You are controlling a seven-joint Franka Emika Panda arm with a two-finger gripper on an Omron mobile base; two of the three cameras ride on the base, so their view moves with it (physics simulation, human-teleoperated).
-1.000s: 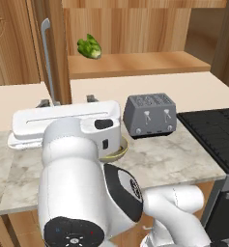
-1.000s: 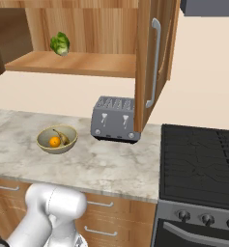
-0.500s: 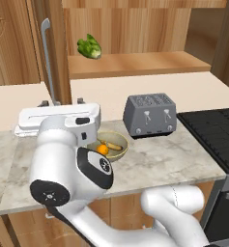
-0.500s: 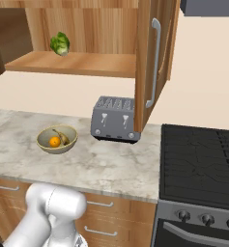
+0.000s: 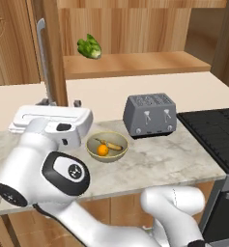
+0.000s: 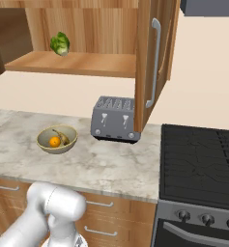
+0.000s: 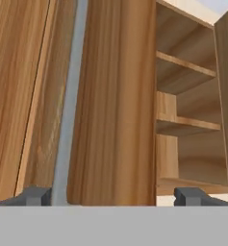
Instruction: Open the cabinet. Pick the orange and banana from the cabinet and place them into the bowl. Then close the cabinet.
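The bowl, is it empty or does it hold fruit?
Holds fruit: the orange and banana lie inside the bowl.

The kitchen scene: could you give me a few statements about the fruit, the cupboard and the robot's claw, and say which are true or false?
1. The orange lies in the bowl. True.
2. The banana sits on the cabinet shelf. False: it lies in the bowl beside the orange.
3. Both cabinet doors are shut. False: they stand open, showing the shelves.
4. A leafy green vegetable rests on the lower shelf. True.
5. The gripper is clamped on the door handle. False: its jaws are wide open, facing the handle.
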